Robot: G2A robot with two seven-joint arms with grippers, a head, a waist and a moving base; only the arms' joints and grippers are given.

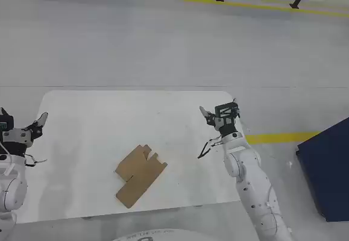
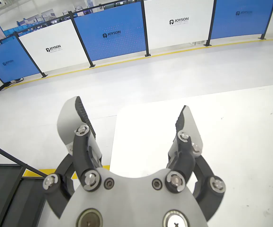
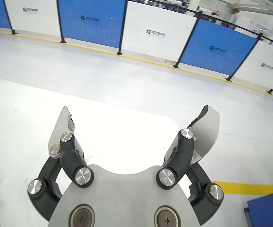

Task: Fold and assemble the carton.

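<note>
Left gripper (image 2: 131,109) and right gripper (image 3: 136,112) both spread wide, nothing held. Left at table (image 1: 102,120) left edge, right over far-right corner. Carton (image 1: 139,175) flat, front-middle, long axis diagonal, lying inward of both. Right arm looks bit nearer.

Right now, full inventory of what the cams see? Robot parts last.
carton: 1, brown, lying flat on the table, toward its near edge
table: 1, white, between the two arms
box: 1, dark blue, on the floor beside the right arm
floor line: 1, yellow, between table and box
fence panels: several, blue and white, across the floor
left gripper: 1, silver and black, open, at the table's left edge
right gripper: 1, silver and black, open, near the table's far right corner
</note>
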